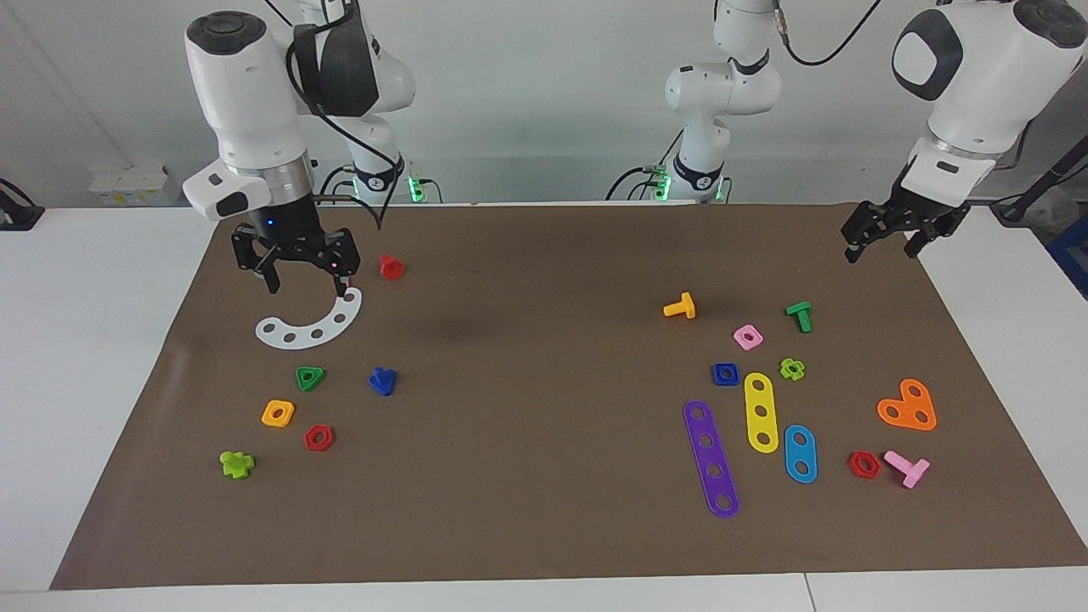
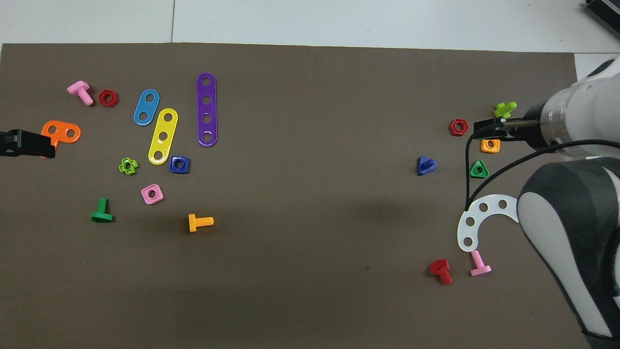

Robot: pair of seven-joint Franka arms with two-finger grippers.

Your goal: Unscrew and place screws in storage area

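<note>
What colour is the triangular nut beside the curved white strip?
Green, clearest in the overhead view.

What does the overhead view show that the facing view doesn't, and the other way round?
Only overhead: a pink bolt beside the red bolt, by the white curved strip. Only facing: the left arm's white body. Both: the dark-blue screw lying beside the green triangular nut, and the left gripper waiting over the mat's edge.

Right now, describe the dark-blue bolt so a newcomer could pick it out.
Start at the white curved strip toward the right arm's end of the brown mat. The dark-blue bolt lies farther from the robots than that strip, beside the green triangular nut. Unlike its holed neighbours, it has a flat triangular head with a short shank.
</note>
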